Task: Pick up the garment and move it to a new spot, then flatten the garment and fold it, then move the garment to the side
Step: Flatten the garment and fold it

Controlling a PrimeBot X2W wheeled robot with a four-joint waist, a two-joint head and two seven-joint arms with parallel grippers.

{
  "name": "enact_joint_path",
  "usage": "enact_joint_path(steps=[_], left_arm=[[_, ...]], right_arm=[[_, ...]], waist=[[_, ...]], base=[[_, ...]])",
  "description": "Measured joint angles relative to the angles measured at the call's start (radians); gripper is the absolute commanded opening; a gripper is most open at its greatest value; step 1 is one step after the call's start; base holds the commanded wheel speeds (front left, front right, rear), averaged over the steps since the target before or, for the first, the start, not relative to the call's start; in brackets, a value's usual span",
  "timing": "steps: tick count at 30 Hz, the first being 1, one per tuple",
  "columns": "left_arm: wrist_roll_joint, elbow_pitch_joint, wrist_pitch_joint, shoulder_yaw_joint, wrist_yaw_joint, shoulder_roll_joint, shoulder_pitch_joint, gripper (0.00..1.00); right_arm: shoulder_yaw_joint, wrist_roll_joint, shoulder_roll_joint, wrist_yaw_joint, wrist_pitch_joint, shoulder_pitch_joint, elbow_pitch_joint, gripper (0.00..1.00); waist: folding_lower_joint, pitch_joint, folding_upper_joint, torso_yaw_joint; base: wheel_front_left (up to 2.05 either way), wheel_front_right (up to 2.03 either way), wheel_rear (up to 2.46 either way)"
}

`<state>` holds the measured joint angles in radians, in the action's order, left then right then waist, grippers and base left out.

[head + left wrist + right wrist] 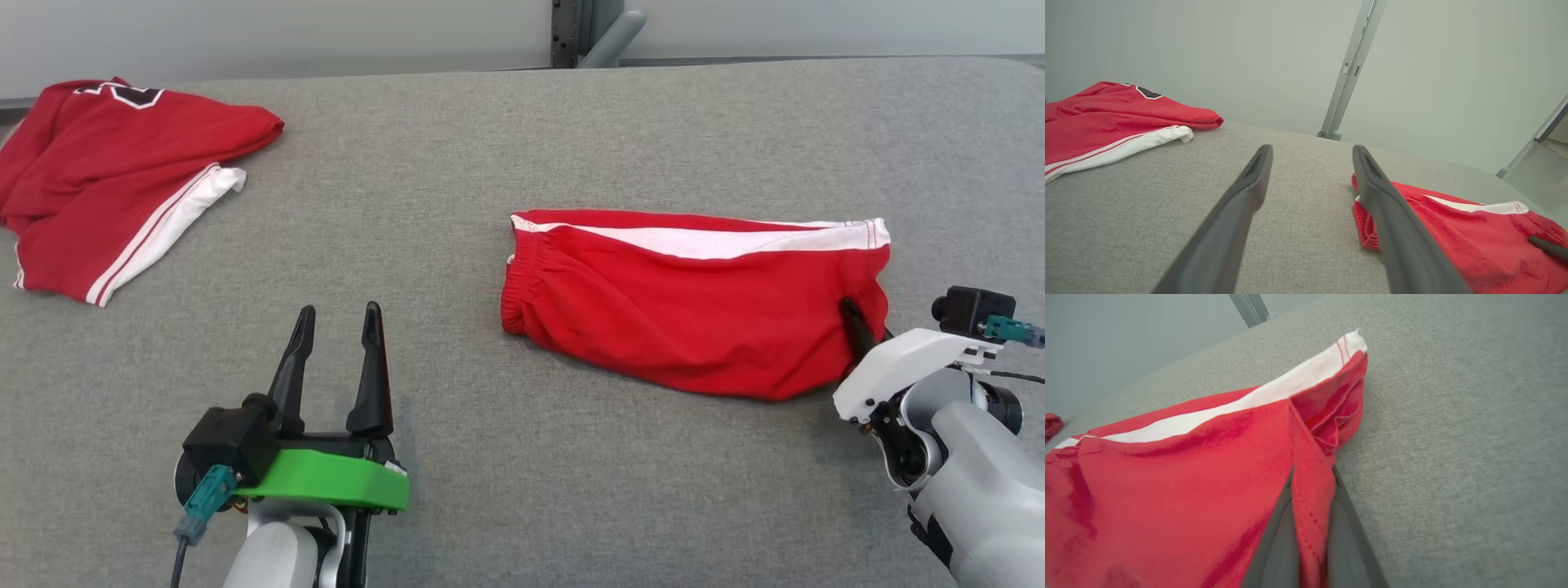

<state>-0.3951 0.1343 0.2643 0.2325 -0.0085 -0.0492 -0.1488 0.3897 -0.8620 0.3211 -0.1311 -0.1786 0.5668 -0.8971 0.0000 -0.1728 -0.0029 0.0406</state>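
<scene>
Garment (686, 310) is found on the grey fabric table (457, 204), right of centre in the head view, folded into a long red bundle. A white stripe (718, 241) is seen along its far edge and a gathered waistband (516, 286) at the end facing the table's middle. Right gripper (855, 320) is placed at the garment's near right corner, where one dark finger is seen against the red cloth. In the right wrist view the right gripper (1312, 473) is shown pressed together on a stitched hem fold of the garment (1167, 498): the fingers (1274, 547) are set on either side of the fold, with cloth pinched between them. The rest of the garment is seen lying on the table (1453, 437). Left gripper (340, 310) is held over bare table at the lower left of the head view, well apart from the garment, fingers spread, nothing between them. In the left wrist view the left gripper (1311, 150) is seen spread wide and pointed across the table (1298, 196). The garment (1453, 241) is partly covered by that gripper's right-hand finger, and a dark finger (1547, 247) of the other arm is seen on the cloth. A second red garment (122, 180) with white striping is seen crumpled at the table's far left, well apart from both grippers, and also at the left of the left wrist view (1106, 118). A grey post (608, 33) is seen behind the table's far edge.
</scene>
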Motion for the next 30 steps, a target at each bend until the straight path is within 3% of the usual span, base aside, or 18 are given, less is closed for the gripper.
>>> enact_joint_path(steps=[15, 30], left_arm=[[0.001, 0.030, 0.000, 0.022, -0.009, 0.000, 0.000, 1.00], [-0.026, 0.025, 0.000, 0.035, -0.004, 0.000, 0.000, 1.00]], right_arm=[[-0.010, -0.006, -0.025, 0.000, -0.023, 0.071, -0.028, 0.00], [0.109, 0.049, -0.210, 0.000, 0.018, 0.187, 0.012, 0.00]], waist=[[0.0000, 0.038, 0.0000, -0.023], [0.0000, 0.055, 0.0000, 0.061]], base=[[0.00, 0.00, 0.00], [0.00, 0.00, 0.00]])
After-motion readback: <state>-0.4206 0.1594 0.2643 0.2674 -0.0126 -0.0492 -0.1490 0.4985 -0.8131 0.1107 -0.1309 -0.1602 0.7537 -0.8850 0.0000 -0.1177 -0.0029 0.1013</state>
